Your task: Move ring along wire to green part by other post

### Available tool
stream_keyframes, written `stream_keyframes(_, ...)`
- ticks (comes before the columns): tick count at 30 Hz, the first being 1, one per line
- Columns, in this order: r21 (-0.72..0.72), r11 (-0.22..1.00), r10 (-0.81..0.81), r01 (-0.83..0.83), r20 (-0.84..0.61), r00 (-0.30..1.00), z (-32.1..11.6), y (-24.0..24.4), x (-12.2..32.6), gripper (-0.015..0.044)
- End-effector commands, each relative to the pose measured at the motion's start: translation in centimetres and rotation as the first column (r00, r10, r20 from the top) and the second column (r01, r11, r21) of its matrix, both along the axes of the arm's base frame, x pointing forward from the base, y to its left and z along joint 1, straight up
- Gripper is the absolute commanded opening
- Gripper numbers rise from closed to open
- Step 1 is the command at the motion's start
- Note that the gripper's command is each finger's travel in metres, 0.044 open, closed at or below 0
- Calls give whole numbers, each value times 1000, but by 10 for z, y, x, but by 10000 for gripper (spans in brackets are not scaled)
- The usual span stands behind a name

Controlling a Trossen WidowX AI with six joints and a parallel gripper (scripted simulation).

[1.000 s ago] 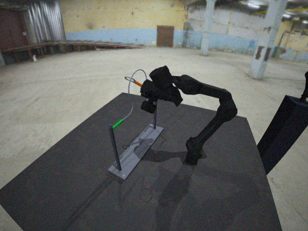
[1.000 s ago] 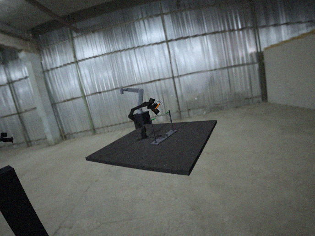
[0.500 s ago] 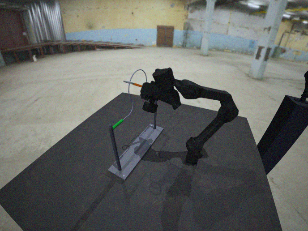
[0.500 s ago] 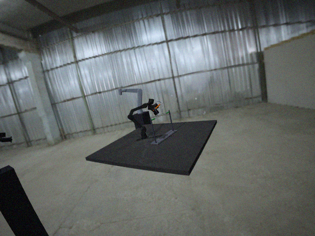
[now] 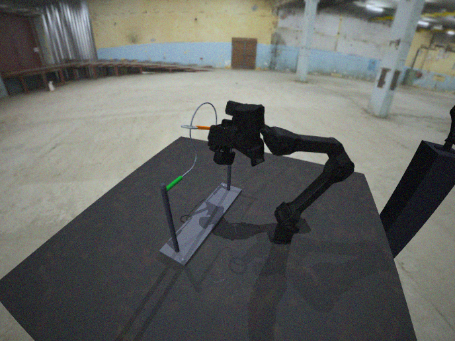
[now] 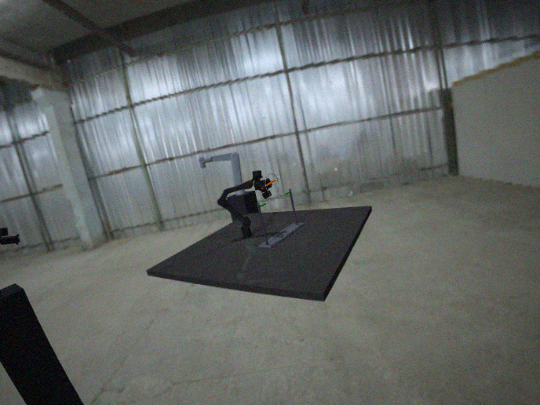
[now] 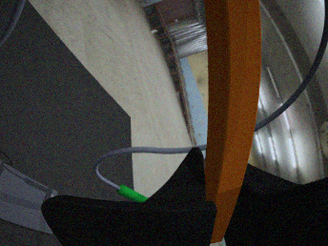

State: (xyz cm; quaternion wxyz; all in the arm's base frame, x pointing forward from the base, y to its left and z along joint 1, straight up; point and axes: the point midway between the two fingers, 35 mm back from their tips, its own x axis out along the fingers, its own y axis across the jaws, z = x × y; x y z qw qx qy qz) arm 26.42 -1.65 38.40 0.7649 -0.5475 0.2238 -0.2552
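Observation:
The ring (image 5: 182, 126) (image 6: 278, 177) lies nearly flat around the left limb of the wire's arch, below its top; whether it touches the grey wire (image 5: 196, 156) I cannot tell. My gripper (image 5: 209, 128) (image 6: 264, 186) (image 7: 201, 153) is shut on the orange handle (image 5: 202, 127) (image 6: 271, 182) (image 7: 231, 95). One green part (image 5: 174, 182) (image 6: 287, 192) (image 7: 132, 193) meets the near post (image 5: 169, 220) (image 6: 293, 206) of the top view. The other green part (image 6: 263, 204) is by the other post (image 5: 229, 176) (image 6: 263, 222); in the top view my gripper hides it.
The posts rise from a grey base plate (image 5: 194, 234) on the dark table (image 5: 110, 256) (image 6: 196, 265). In the wrist view, grey wire (image 7: 305, 83) passes behind the handle. A dark pillar (image 5: 418, 197) stands beyond the table's right edge in the top view.

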Motion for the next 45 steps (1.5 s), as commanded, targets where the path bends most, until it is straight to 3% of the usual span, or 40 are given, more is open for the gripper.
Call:
stream_keyframes(1,-44,999,-6,6,-3,1000,1,-2,-3,-150)
stream_keyframes(22,-324,946,-14,2,-35,999,11,-4,-3,-150)
stream_keyframes(45,-595,804,-33,-12,-65,997,22,-2,-3,-150)
